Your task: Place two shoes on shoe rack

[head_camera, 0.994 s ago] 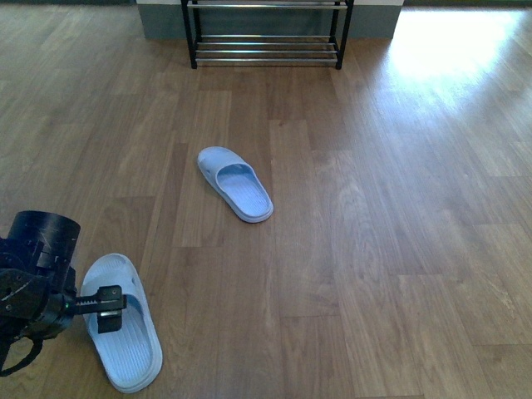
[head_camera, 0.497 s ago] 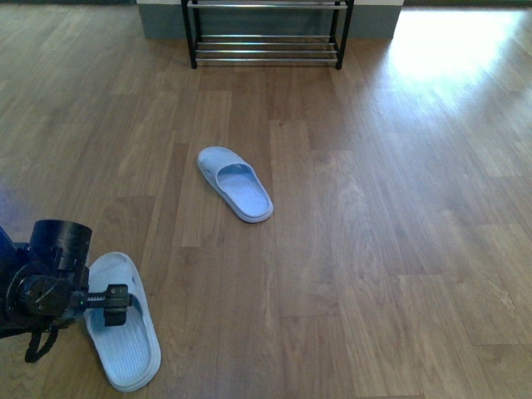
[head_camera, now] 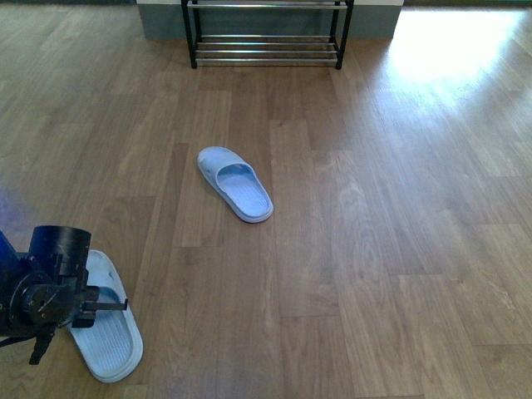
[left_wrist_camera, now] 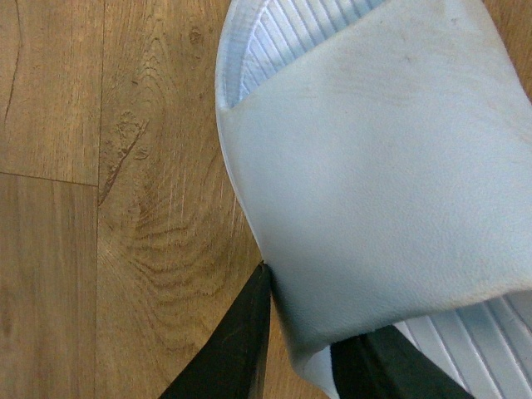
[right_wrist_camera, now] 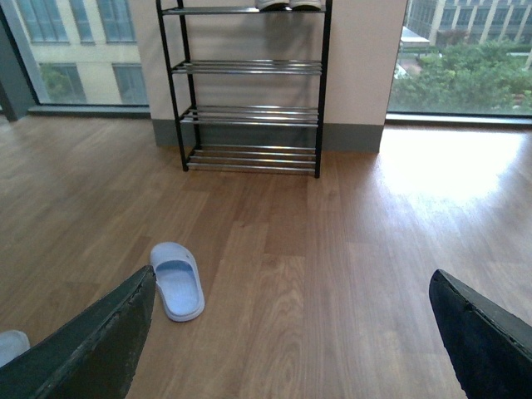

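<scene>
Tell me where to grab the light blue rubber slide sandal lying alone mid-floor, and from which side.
Take the light blue rubber slide sandal by its broad arched strap, one finger under, one on top. The strap's opening and the heel face away from the black metal shoe rack, so I'd come from that near side, over the open footbed. The left gripper pinches the near slide likewise.

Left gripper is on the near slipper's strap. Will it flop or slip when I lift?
Probably light: the near slipper looks like one-piece moulded foam. Its strap appears thick and holds its arch, so it should flex only slightly in the left gripper. Pinched at the strap's side edge, the slipper will likely hang tilted.
</scene>
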